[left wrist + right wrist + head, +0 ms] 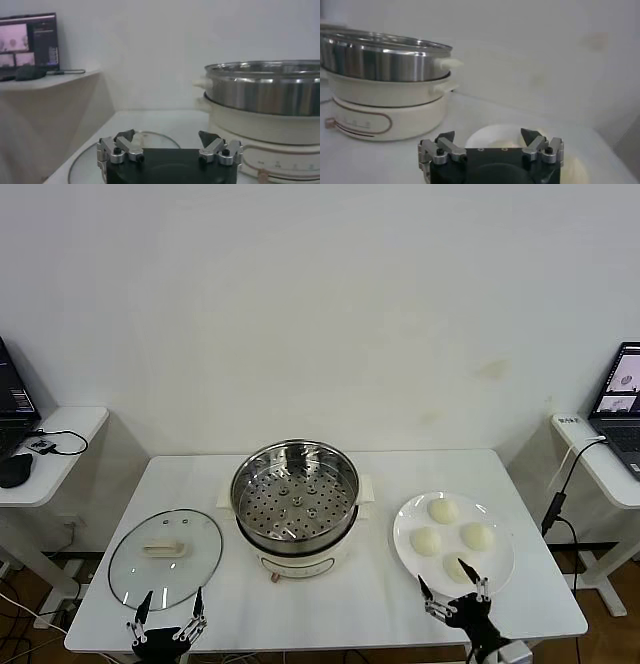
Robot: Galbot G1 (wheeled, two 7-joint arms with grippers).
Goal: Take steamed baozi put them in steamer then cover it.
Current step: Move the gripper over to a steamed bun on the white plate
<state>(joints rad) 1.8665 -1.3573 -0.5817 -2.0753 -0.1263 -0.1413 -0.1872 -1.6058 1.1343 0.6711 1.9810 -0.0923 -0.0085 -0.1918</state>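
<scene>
Several cream-white baozi (pixel 443 510) lie on a white plate (pixel 405 529) at the table's right. The empty steel steamer (pixel 295 494) stands on its cream cooker base at the centre; it also shows in the left wrist view (pixel 265 92) and the right wrist view (pixel 380 55). The glass cover (pixel 165 556) with its cream handle lies flat at the left. My left gripper (pixel 170 616) is open at the front edge, just before the cover (pixel 125 145). My right gripper (pixel 452 591) is open at the front edge, just before the plate (pixel 495 137).
The white table (pixel 320 604) stands against a white wall. Side desks flank it: one at the left (pixel 45 454) with a laptop and a mouse, one at the right (pixel 610 454) with a laptop and a hanging cable.
</scene>
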